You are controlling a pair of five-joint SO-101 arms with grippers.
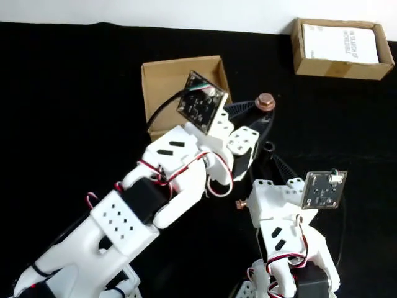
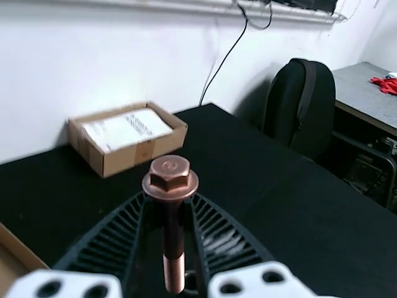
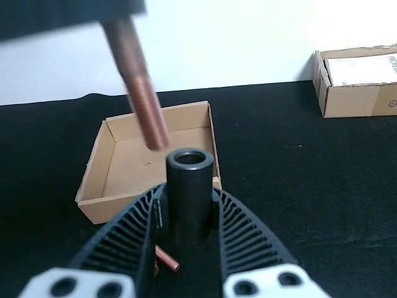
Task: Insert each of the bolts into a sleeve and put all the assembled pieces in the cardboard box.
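1. The left end effector (image 2: 169, 208) is clamped on a copper bolt (image 2: 169, 239), its fingers pressed against the shank just under the hexagonal head. In the high view the bolt's head (image 1: 265, 101) sticks out past the fingertips, beside the right wall of the cardboard box (image 1: 162, 87).
2. The right end effector (image 3: 189, 202) grips a black sleeve (image 3: 189, 177). The sleeve stands upright between the ribbed fingers, with its open bore facing up.
3. In the right wrist view the held bolt (image 3: 141, 93) hangs at a tilt. Its threaded tip is just above and beside the sleeve's rim, close to the opening but not inside it.
4. The cardboard box is open at the top and sits on the black surface (image 1: 74, 93), behind the sleeve as the right wrist view shows it (image 3: 155, 158). No parts are visible on its floor.
5. A loose bolt (image 3: 167, 258) lies on the surface beneath the right end effector, with only its threaded end showing between the fingers.
6. A second box (image 1: 341, 46) holding a white booklet (image 1: 342, 42) sits at the far right corner of the surface, well apart from both arms.
7. A black chair (image 2: 298, 105) stands beyond the surface's edge in the left wrist view.
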